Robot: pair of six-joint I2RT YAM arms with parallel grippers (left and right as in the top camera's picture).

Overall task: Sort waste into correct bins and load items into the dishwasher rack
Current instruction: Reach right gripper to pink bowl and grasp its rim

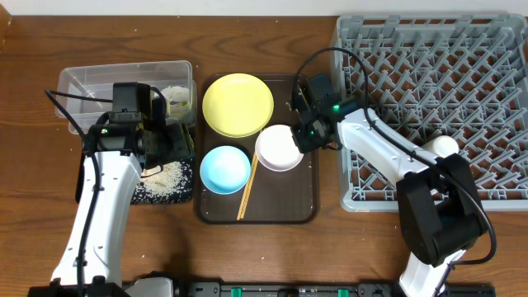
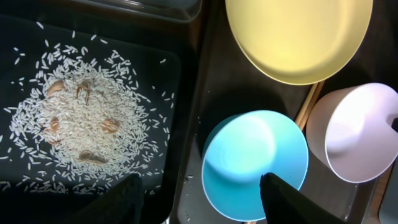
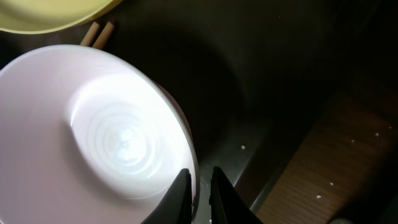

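- Chopsticks (image 1: pixel 248 188) of pale wood lie side by side on the dark brown tray (image 1: pixel 305 198). Their long axis runs from the near edge away, leaning slightly right, between the two bowls.
- The white bowl (image 3: pixel 118 137), smooth and glossy, sits mouth up on that tray. The right gripper (image 3: pixel 199 174) pinches its rim, one finger inside and one outside.
- The left gripper (image 2: pixel 199 199) is spread wide and empty to the left of the matte light blue bowl (image 2: pixel 255 155).
- Rice grains (image 2: pixel 81 118) form a loose heap in the black tray (image 2: pixel 25 37).
- The round yellow plate (image 1: pixel 238 105) lies flat at the brown tray's far end.
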